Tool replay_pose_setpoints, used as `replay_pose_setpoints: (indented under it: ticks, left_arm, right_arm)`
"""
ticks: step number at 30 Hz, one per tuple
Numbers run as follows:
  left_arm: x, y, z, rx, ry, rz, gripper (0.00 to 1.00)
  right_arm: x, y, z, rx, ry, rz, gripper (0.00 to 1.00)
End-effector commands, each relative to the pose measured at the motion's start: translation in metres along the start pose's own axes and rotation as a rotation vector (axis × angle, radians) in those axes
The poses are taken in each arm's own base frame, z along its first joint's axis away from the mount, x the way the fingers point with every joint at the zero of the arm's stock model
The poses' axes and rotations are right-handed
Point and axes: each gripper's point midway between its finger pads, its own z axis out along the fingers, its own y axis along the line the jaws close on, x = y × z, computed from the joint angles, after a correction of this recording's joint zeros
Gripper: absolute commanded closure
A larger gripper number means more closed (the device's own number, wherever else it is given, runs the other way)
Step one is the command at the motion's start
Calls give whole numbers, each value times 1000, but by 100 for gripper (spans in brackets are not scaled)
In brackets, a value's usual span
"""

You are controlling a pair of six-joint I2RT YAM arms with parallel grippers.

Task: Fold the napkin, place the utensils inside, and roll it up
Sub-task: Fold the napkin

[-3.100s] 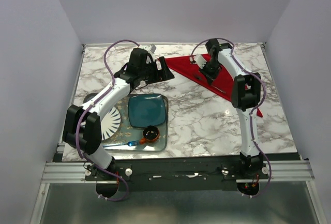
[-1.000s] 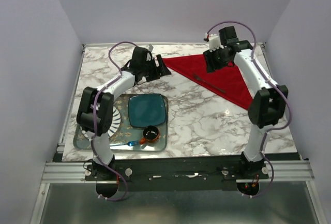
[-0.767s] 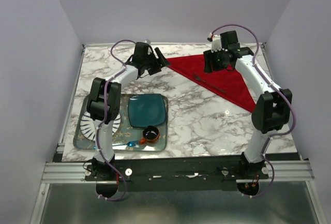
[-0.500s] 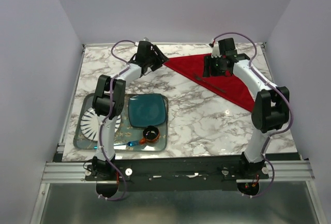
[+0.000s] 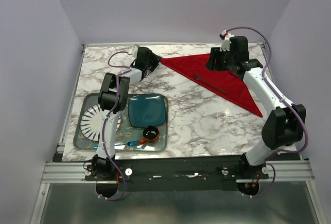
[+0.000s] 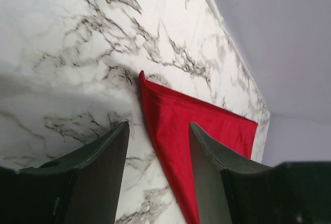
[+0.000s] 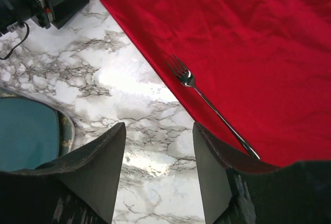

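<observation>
Two grippers stand with their jaws parted, and neither has hold of anything. The left gripper sits low over the marble table, and the sharp corner of the folded red napkin lies just ahead of the gap between its fingers. From there the cloth widens back and towards the finger on the right of that wrist view. Whether the fingertips touch the cloth or the table cannot be told. The right gripper hangs above the table with bare marble showing between its two fingers. The napkin's long folded edge runs on a slant just ahead of them, and the red cloth spreads ahead and off to the right side of that gripper. The fork lies on the cloth close along that edge. Its tines point away from the gripper, and its thin handle runs back to end just beside the tip of the finger on the right of the view. Well ahead and to that gripper's left, the left gripper's dark fingers point at the napkin's corner. A teal plate lies near the right gripper's other finger, off to its left.
</observation>
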Motion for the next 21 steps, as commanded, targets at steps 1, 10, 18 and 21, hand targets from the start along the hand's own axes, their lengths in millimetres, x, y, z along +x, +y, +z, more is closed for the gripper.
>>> replay_pose_setpoints:
  ticks: [1,10,18,21]
  left_arm:
    - [-16,6,20,10,-100,-113,46]
    - [-8,22,30,-21,-100,-103,53]
    - [-31,-36,22,74,-132,171,95]
    - [-34,-82,3,164,-148,319,100]
  right_arm:
    - [-6,-16,-8,65,-51,-20,37]
    - [-17,-24,-23,108,-95,-46,37]
    - [-4,-18,-36,90,-90,-14,37]
    - [19,-14,-49,77,-73,56,36]
